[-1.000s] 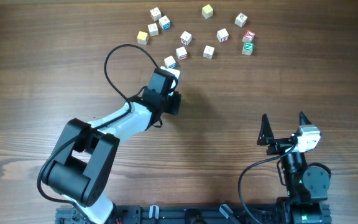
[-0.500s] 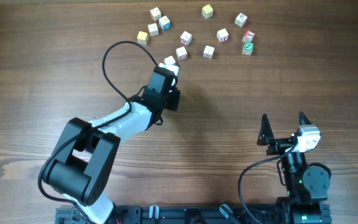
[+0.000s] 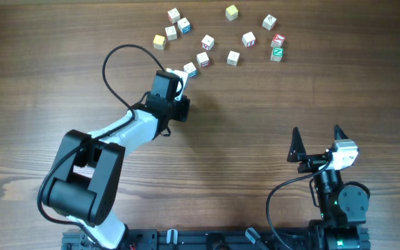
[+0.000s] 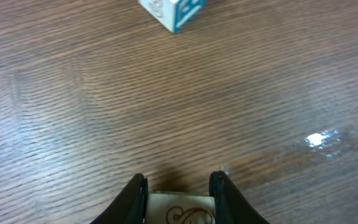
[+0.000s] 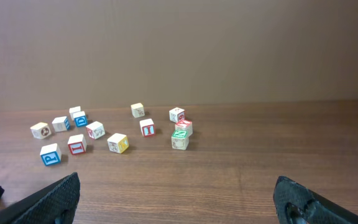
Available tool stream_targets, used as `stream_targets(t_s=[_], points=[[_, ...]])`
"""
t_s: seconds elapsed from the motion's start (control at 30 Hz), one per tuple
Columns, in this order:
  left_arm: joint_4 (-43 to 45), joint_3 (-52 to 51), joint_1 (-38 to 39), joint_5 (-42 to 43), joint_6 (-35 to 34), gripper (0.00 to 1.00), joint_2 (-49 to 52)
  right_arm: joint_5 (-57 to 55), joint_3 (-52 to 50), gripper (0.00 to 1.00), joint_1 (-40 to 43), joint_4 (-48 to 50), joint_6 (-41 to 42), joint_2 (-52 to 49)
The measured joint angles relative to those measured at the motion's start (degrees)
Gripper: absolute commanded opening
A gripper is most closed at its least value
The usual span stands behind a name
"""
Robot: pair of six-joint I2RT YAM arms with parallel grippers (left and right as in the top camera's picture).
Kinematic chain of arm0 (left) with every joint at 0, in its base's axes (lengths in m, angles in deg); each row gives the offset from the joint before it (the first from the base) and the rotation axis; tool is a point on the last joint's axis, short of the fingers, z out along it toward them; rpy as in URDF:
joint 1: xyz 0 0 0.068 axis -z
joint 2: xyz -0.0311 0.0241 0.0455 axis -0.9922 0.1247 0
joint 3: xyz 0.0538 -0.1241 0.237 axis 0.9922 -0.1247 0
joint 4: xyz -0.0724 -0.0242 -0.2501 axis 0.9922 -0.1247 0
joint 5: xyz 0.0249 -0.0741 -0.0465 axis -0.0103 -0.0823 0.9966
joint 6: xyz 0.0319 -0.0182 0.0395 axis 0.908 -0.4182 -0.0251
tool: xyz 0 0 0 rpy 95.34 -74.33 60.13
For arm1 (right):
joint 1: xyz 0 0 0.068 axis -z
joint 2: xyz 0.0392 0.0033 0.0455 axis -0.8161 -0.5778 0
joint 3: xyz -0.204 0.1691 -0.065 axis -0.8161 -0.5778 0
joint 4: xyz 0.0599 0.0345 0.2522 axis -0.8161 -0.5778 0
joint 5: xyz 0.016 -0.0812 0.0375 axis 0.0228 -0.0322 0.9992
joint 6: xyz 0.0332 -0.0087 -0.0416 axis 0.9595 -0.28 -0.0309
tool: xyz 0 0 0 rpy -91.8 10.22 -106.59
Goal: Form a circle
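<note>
Several small wooden alphabet cubes (image 3: 233, 58) lie scattered across the far middle of the table, also visible in the right wrist view as cubes (image 5: 117, 142). No circle of them shows in any view. My left gripper (image 3: 178, 75) is shut on a white-faced cube (image 4: 180, 210) with a red-brown letter, held just above the wood between both fingers (image 4: 135, 194). A blue-and-white cube (image 3: 190, 69) sits just ahead of it, at the top of the left wrist view as cube (image 4: 173, 12). My right gripper (image 3: 317, 132) stays open and holds nothing near the front right.
A green-lettered cube (image 3: 276, 53) and a red-faced one (image 3: 278, 39) sit close together at the right end of the spread. A yellowish cube (image 3: 160, 42) marks the left end. The left arm's black cable (image 3: 113, 59) loops over the table.
My left gripper has carried its cube to the left and slightly farther back, now left of the blue-and-white cube. The right arm has not moved.
</note>
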Motion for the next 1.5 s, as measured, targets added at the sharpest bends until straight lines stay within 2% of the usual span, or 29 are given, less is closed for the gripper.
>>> stream_targets(t_s=[0.2, 0.27, 0.33, 0.63, 0.73, 0.77, 0.8, 0.93, 1.03, 1.1, 1.3, 1.37, 1.5], points=[[0.50, 0.00, 0.00, 0.26, 1.05, 0.32, 0.00, 0.02, 0.00, 1.00, 0.00, 0.00, 0.00, 0.00], [0.76, 0.00, 0.00, -0.20, 1.22, 0.42, 0.00, 0.00, 0.00, 1.00, 0.00, 0.00, 0.00, 0.00], [1.33, 0.00, 0.00, -0.46, 1.57, 0.47, 0.00, 0.02, 0.00, 1.00, 0.00, 0.00, 0.00, 0.00], [2.80, 0.00, 0.00, -0.98, 1.64, 0.60, -0.04, 0.02, 0.00, 1.00, 0.00, 0.00, 0.00, 0.00], [1.03, 0.15, 0.00, -2.10, 1.75, 0.79, -2.36, 0.00, 0.00, 1.00, 0.00, 0.00, -0.02, 0.00], [-0.02, 0.39, 0.00, -2.40, 1.68, 0.93, -4.33, 0.02, 0.00, 1.00, 0.00, 0.00, -0.02, 0.00], [-1.81, 1.14, 0.00, -2.71, 1.66, 1.00, -8.17, 0.00, 0.00, 1.00, 0.00, 0.02, 0.00, 0.00], [-8.26, 4.59, 0.00, -3.02, 1.44, 1.00, -24.76, 0.02, 0.00, 1.00, 0.00, -0.02, -0.02, 0.00], [-16.35, 5.09, 0.00, -3.21, 1.44, 1.00, -35.28, 0.02, 0.00, 1.00, 0.00, 0.02, 0.00, 0.00], [-20.59, 5.09, -0.22, -4.35, 0.48, 1.00, -39.39, -0.33, 0.00, 1.00, 0.00, 0.31, -0.79, 0.00], [-33.27, 5.07, -4.11, -12.81, -8.44, 1.00, -46.62, -1.81, 0.00, 1.00, 0.00, 0.44, -2.71, 0.00], [-35.91, 5.07, -5.99, -14.47, -10.62, 1.00, -47.43, 0.72, 0.00, 1.00, 0.00, 0.37, 3.39, 0.00], [-39.54, 5.07, -8.35, -15.52, -14.03, 1.00, -47.34, 7.91, 0.00, 1.00, 0.00, 0.92, 29.31, 0.00]])
